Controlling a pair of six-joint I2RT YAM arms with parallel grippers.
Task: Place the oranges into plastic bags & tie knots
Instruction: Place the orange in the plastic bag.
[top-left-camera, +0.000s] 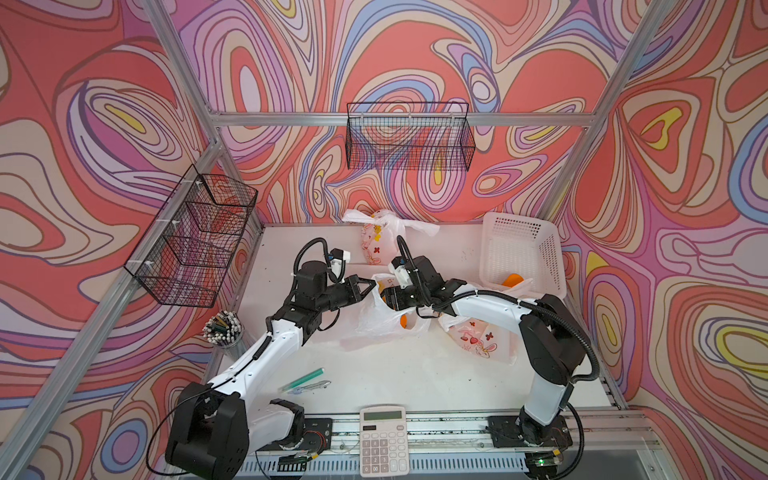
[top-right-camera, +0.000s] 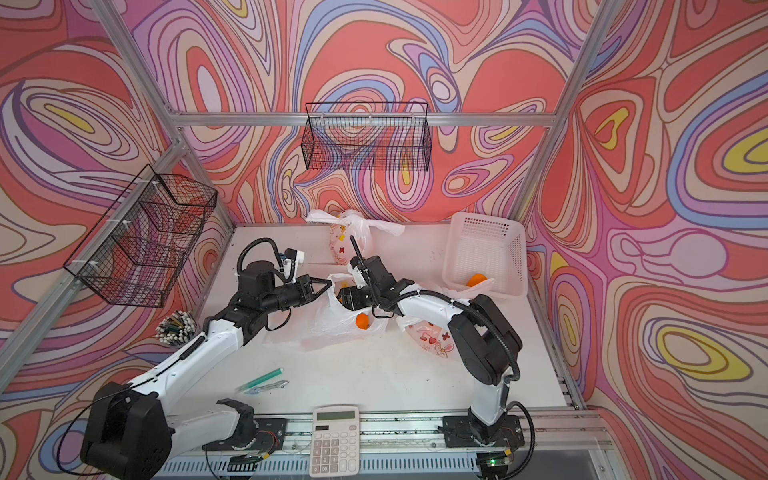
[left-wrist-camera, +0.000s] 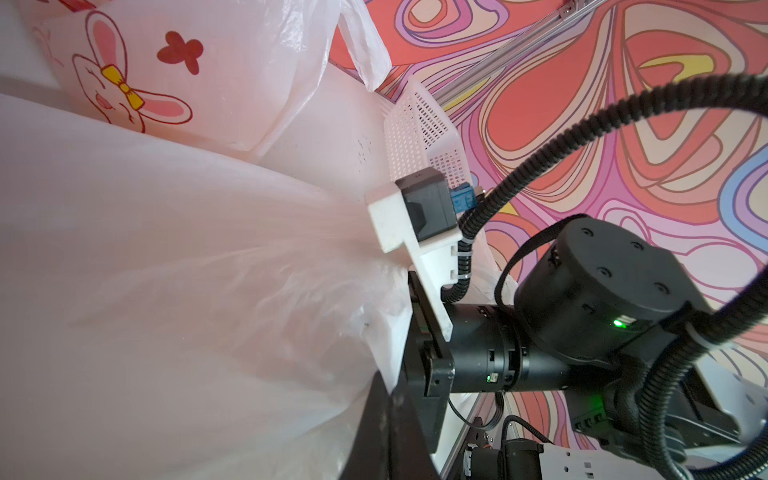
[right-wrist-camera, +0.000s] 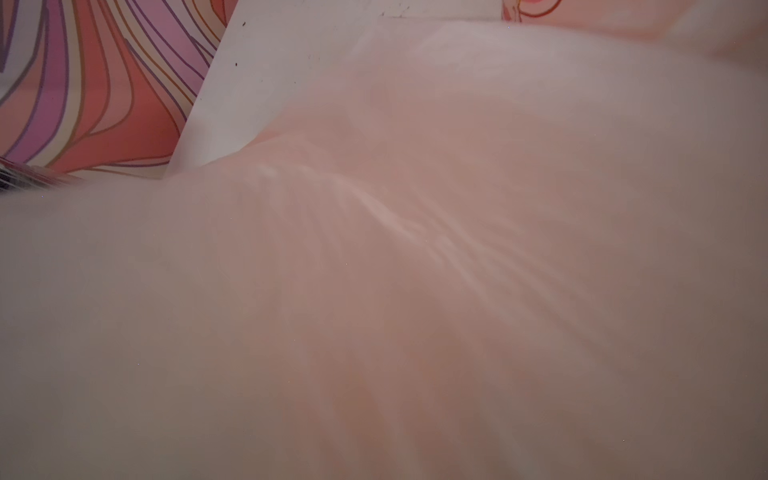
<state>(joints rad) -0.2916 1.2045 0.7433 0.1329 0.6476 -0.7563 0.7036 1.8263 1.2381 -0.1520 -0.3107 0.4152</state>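
Observation:
An open plastic bag (top-left-camera: 374, 322) stands mid-table with one orange (top-left-camera: 403, 321) showing through its film. My left gripper (top-left-camera: 371, 285) is shut on the bag's rim, and the left wrist view shows its tips (left-wrist-camera: 390, 399) pinching the film. My right gripper (top-left-camera: 394, 297) reaches into the bag's mouth. Its fingers are hidden, and bag film (right-wrist-camera: 415, 270) covers the right wrist view. A bag tied with a knot (top-left-camera: 384, 219) lies at the back. A third bag (top-left-camera: 482, 338), printed with rabbits, lies under the right arm. Another orange (top-left-camera: 512, 279) sits in the white basket (top-left-camera: 519, 245).
A calculator (top-left-camera: 383, 440) lies at the front edge. A green pen (top-left-camera: 303, 377) lies left of centre and a cup of pens (top-left-camera: 223, 328) stands by the left wall. Black wire baskets hang on the back wall (top-left-camera: 409, 137) and the left wall (top-left-camera: 195, 237).

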